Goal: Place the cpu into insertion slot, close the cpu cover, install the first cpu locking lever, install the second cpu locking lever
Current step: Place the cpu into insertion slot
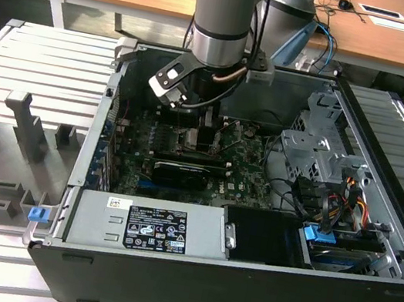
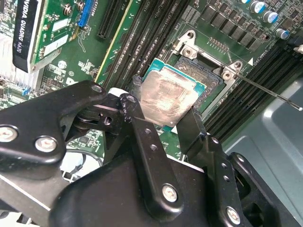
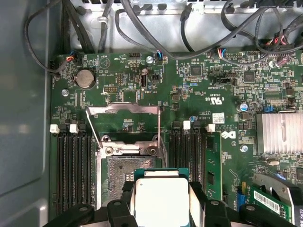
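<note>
Clamped in the gripper (image 2: 163,105): the cpu (image 3: 161,198), silvery face showing.
Held over one edge of the insertion slot (image 3: 124,172), not yet seated; just beyond the slot, the cpu cover (image 3: 124,109) swung open against the green motherboard (image 3: 189,94).

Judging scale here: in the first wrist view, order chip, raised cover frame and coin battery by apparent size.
Tied at top: chip and cover frame look alike; chip is nearer the camera, so unranked.
Smallest: coin battery.
</note>
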`<state>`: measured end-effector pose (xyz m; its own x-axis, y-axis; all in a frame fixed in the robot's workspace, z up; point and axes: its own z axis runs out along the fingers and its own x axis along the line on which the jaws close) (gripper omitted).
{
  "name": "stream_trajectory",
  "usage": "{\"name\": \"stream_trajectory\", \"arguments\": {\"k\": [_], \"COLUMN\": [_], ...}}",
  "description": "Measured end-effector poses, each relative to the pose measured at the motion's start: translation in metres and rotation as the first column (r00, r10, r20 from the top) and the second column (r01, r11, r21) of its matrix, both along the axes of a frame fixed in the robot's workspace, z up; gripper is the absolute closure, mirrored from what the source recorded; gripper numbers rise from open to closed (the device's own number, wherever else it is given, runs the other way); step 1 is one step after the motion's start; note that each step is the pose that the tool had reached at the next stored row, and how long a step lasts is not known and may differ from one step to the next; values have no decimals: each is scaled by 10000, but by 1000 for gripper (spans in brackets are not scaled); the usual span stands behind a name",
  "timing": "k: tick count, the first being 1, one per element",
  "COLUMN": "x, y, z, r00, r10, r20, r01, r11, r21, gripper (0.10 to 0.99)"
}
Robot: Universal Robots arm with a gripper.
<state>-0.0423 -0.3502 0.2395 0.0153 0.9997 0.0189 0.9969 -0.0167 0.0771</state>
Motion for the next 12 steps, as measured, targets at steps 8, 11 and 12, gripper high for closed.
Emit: {"name": "stream_trajectory", "arguments": {"k": [8,11,12], "x": [-9,-12,-13], "y": [0,0,0], "z": [-24,-32,-35], "r00": [10000,10000,10000], "r10": [-3,-4,-4], "r20": [0,0,0], "r01": [3,4,4], "r11": [10000,10000,10000], "r21": [0,0,0], "gripper": [545,545,545]}}
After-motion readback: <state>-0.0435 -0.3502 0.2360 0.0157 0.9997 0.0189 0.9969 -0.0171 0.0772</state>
